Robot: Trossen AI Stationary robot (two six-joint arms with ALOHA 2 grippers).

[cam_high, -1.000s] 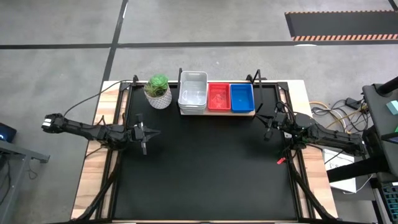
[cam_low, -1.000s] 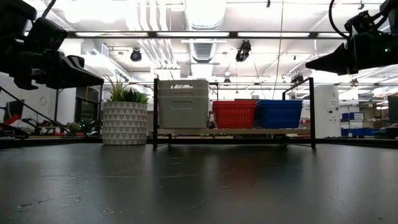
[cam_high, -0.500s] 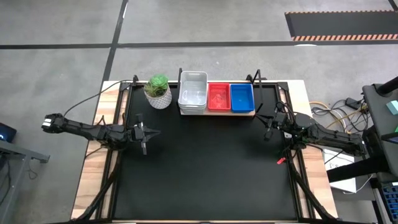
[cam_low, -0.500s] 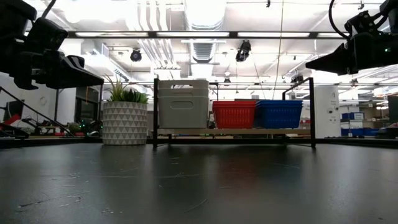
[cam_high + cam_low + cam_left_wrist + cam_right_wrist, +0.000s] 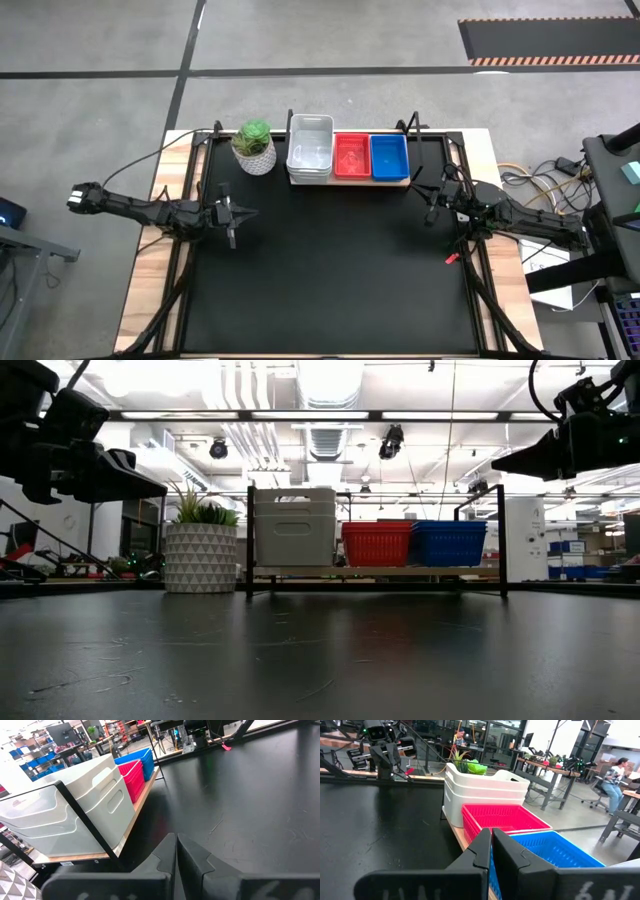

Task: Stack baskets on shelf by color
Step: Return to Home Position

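On the shelf (image 5: 348, 181) at the table's far edge stand a stack of white-grey baskets (image 5: 310, 150), a red stack (image 5: 351, 156) and a blue stack (image 5: 389, 156), side by side, white at the left and blue at the right. The low view shows the shelf board (image 5: 375, 571) under the white (image 5: 294, 527), red (image 5: 376, 544) and blue (image 5: 448, 543) baskets. My left gripper (image 5: 236, 213) hovers shut at the table's left, empty. My right gripper (image 5: 428, 203) hovers shut at the right, near the shelf's right end, empty. Their shut fingers show in the wrist views (image 5: 176, 851) (image 5: 491, 842).
A green plant in a white patterned pot (image 5: 254, 147) stands left of the shelf. The black tabletop (image 5: 330, 270) lies in front of the shelf. A person (image 5: 612, 780) sits in the room beyond the table.
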